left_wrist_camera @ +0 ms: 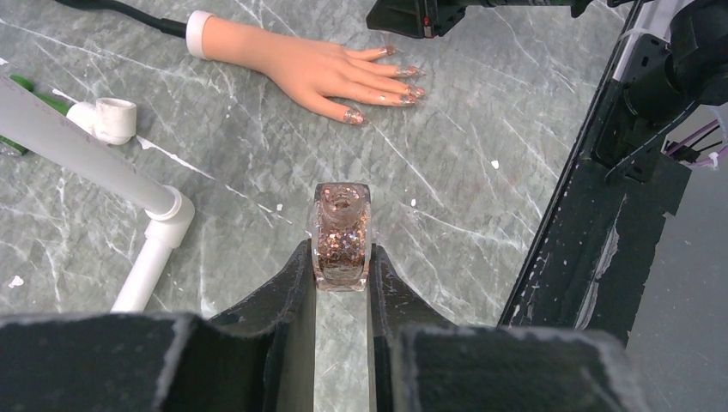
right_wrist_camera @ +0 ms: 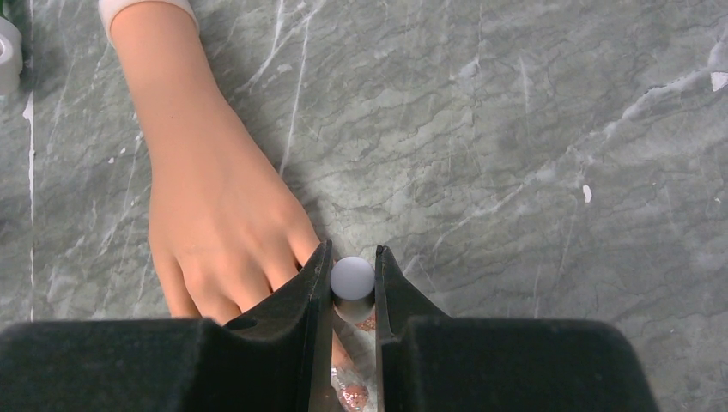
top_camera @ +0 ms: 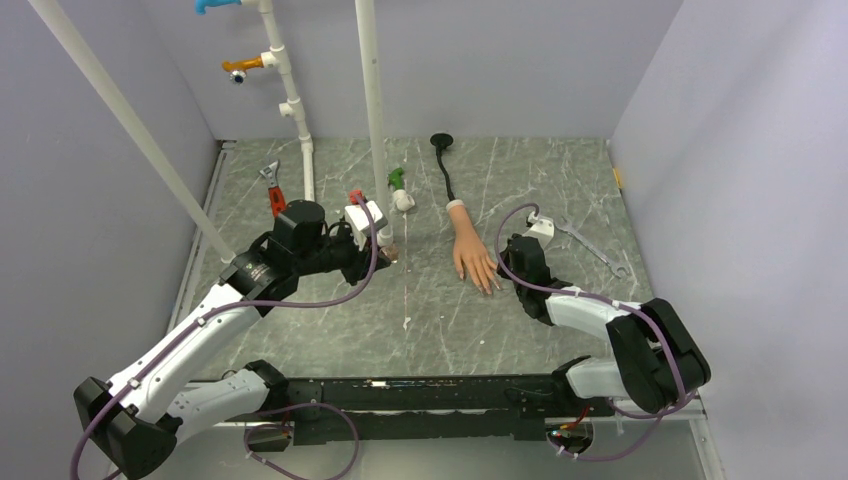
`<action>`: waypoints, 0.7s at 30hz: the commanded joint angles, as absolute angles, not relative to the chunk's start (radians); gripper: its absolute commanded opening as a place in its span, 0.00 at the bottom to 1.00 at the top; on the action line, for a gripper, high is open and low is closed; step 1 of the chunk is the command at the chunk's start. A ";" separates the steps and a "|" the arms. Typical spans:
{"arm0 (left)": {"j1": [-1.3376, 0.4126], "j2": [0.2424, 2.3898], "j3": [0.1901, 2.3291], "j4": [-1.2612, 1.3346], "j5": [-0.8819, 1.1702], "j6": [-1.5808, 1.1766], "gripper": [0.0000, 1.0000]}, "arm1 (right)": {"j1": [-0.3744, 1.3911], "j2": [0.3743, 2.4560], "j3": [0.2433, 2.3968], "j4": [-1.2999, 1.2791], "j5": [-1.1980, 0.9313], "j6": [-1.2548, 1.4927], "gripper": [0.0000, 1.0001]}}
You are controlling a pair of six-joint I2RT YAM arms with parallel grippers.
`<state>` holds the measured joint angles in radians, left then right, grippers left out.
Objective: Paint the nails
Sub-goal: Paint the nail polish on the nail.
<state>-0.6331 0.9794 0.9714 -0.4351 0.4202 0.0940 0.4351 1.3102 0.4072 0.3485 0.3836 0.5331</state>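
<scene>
Your left gripper [left_wrist_camera: 341, 251] clamped the square glitter bottle [left_wrist_camera: 342, 225]; your right gripper [right_wrist_camera: 353, 264] pinched the round white cap [right_wrist_camera: 353, 279] over the nails [left_wrist_camera: 416, 89] of the rubber hand [left_wrist_camera: 313, 67], mid-bench [left_wrist_camera: 481, 172], bare marbled surface between.

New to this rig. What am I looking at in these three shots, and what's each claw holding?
Two robot arms, left and right, bolted to a table. The wide shot is from a fixed camera overhead; the other two come from a camera on each wrist, looking past its own fingers. On the table: a mannequin hand, a red-handled wrench, a silver spanner, white pipes. The left gripper is shut on an uncapped glitter polish bottle. The right gripper is shut on the white brush cap, by the mannequin's nails, already glittery.
</scene>
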 commanded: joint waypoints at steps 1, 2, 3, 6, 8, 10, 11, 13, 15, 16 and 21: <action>-0.639 0.973 1.022 -0.418 0.415 0.113 0.00 | 0.431 1.298 0.417 0.381 0.406 0.525 0.00; -0.638 0.973 1.022 -0.420 0.414 0.113 0.00 | 0.431 1.294 0.413 0.380 0.409 0.525 0.00; -0.639 0.974 1.022 -0.419 0.414 0.113 0.00 | 0.430 1.291 0.411 0.376 0.413 0.525 0.00; -0.641 0.973 1.023 -0.420 0.412 0.113 0.00 | 0.429 1.280 0.403 0.363 0.426 0.527 0.00; -0.642 0.972 1.022 -0.420 0.411 0.113 0.00 | 0.428 1.270 0.394 0.363 0.428 0.530 0.00; -0.643 0.974 1.022 -0.421 0.410 0.115 0.00 | 0.427 1.261 0.387 0.367 0.428 0.530 0.00; -0.644 0.974 1.022 -0.422 0.410 0.114 0.00 | 0.426 1.257 0.386 0.367 0.428 0.529 0.00; -0.643 0.975 1.024 -0.423 0.410 0.114 0.00 | 0.426 1.251 0.381 0.364 0.431 0.529 0.00; -0.644 0.973 1.022 -0.423 0.408 0.115 0.00 | 0.424 1.249 0.377 0.364 0.429 0.530 0.00; -0.645 0.971 1.022 -0.423 0.408 0.114 0.00 | 0.425 1.249 0.376 0.362 0.429 0.531 0.00; -0.645 0.969 1.022 -0.423 0.405 0.115 0.00 | 0.425 1.251 0.378 0.344 0.432 0.540 0.00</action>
<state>-0.6395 0.9794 0.9714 -0.4366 0.4191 0.0975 0.4305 1.2716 0.3801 0.3405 0.4103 0.5320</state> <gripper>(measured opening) 0.222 0.172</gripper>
